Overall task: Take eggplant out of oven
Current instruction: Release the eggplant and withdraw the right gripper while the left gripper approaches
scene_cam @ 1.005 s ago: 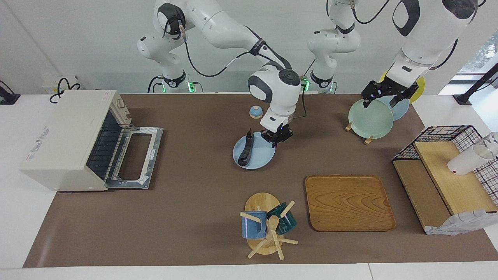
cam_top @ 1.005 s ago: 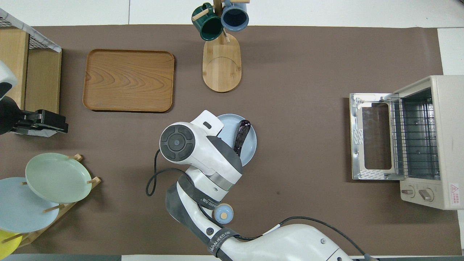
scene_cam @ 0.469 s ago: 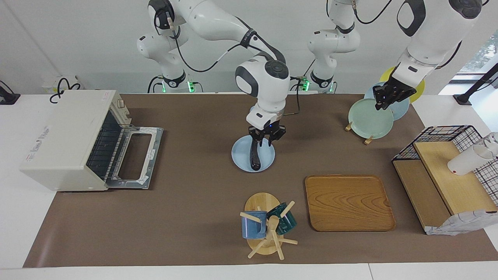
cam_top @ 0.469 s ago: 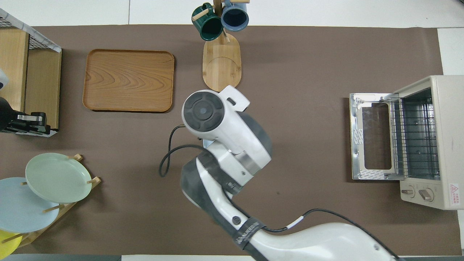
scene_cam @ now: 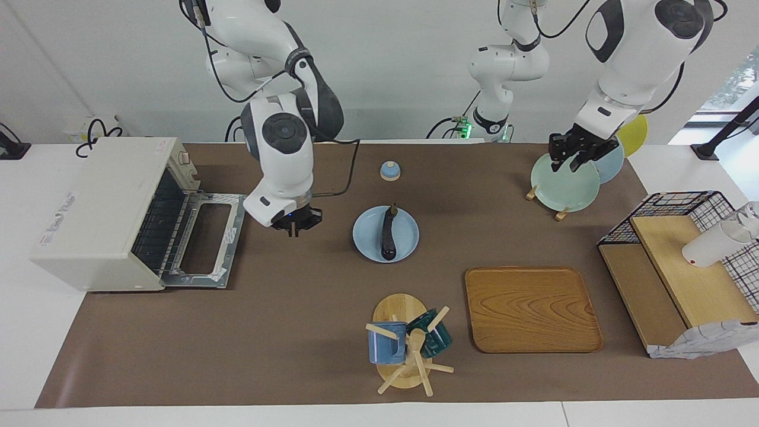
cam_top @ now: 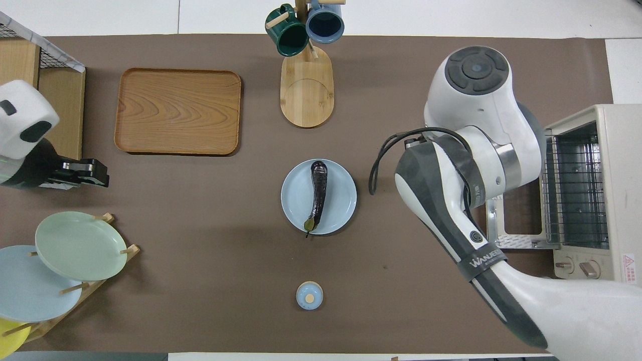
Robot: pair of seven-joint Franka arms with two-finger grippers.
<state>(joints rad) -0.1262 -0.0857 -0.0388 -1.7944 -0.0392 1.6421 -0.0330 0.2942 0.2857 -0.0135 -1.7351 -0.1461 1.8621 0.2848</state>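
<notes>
My white arms end in black grippers. A dark purple-black slender eggplant [scene_cam: 386,232] lies on a pale blue round plate [scene_cam: 405,244]. The boxy off-white toaster oven [scene_cam: 101,210] shows a silvery wire rack. The rectangular wooden tray [scene_cam: 532,308] carries brown wavy grain, on a brown table mat [scene_cam: 284,320].

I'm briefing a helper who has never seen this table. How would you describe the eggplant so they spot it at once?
Start at the brown table mat and find the single pale blue plate lying flat near its middle, between the open oven and the wooden tray. The eggplant lies across that plate. It is the only long, slender, dark purple-black thing there, slightly curved with a small stem tip.
</notes>
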